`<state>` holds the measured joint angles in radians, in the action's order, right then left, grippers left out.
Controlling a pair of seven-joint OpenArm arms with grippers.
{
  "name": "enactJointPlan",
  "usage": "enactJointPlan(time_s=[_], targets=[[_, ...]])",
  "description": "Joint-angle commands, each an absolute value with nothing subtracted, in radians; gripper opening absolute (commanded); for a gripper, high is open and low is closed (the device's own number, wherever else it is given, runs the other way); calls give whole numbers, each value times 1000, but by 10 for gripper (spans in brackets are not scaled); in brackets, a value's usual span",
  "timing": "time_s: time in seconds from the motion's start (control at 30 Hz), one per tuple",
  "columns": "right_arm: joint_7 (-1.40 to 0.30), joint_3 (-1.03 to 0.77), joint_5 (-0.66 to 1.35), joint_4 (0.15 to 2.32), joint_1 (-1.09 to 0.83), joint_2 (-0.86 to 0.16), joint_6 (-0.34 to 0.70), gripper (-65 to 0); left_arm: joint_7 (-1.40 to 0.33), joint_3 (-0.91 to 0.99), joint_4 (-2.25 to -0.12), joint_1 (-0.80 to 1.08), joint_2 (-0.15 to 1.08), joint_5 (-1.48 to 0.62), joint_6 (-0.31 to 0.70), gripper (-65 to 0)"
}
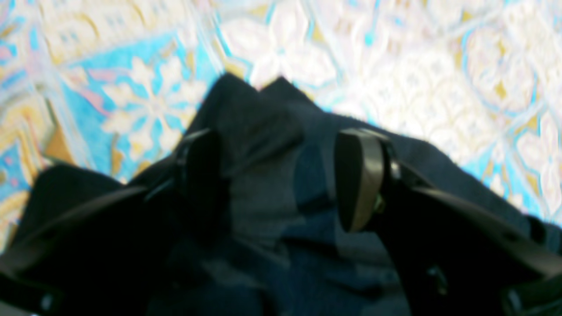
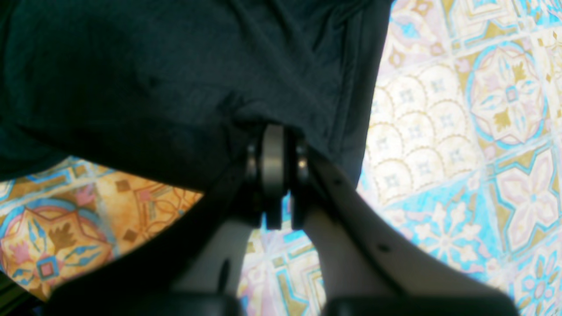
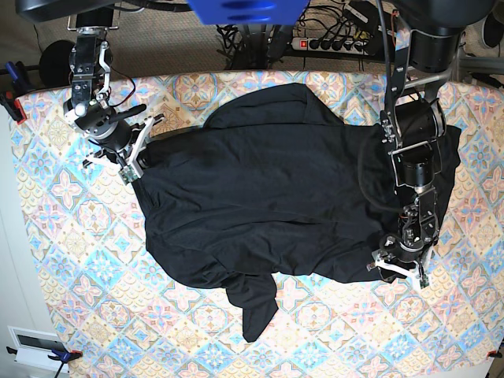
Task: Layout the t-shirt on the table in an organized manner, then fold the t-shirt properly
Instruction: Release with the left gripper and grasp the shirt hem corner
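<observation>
The t-shirt (image 3: 268,197) is spread across the middle of the table (image 3: 63,236), largely flattened but creased. One sleeve or loose flap trails from its lower edge toward the table's near side. Its far edge is bunched into a rounded hump.

Right gripper (image 2: 274,175): located at the t-shirt's edge on the base view's left, toward the far side of the table. In the right wrist view the jaws are seen pressed together on a hem of the black fabric, which is lifted there, so that the patterned table is visible beneath the raised cloth. The grip on the t-shirt is confirmed.

Left gripper (image 1: 281,175): located at the t-shirt's opposite edge, on the base view's right, near its lower corner. In the left wrist view the two fingers (image 1: 358,175) are seen standing wide apart, with a peaked fold of the fabric lying between them. Neither pad is seen pressing on that fold, so nothing is recorded as held. The picture is blurred, and light contact cannot be ruled out.

The t-shirt thus lies between the two grippers, pinched at one side and straddled by parted jaws at the other. The table's tiled cloth is exposed on all sides of the garment.
</observation>
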<state>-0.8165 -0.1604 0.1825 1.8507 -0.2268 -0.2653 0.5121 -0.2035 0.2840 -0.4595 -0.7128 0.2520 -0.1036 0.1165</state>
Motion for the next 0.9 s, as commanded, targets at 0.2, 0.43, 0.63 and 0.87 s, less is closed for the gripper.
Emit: enactJointPlan(time_s=[0.2,0.43,0.63,0.87], targets=[[-799,-163,188,1891,-220,-274,507,-650,-153,283,-475,-740,297,-102,120,-254],[-799,-162,189,1891,-211,-272,507,-650,-186,127,-367,-697,305,-79,120,-254],[-799,-162,189,1886,-205,-272,507,-650,-188,-7,-364,-679,277,-102,122,-297],[-799,-162,191,1885,-205,-272,507,-650,-180,-18,-437,-708,265,-104,120,-647]])
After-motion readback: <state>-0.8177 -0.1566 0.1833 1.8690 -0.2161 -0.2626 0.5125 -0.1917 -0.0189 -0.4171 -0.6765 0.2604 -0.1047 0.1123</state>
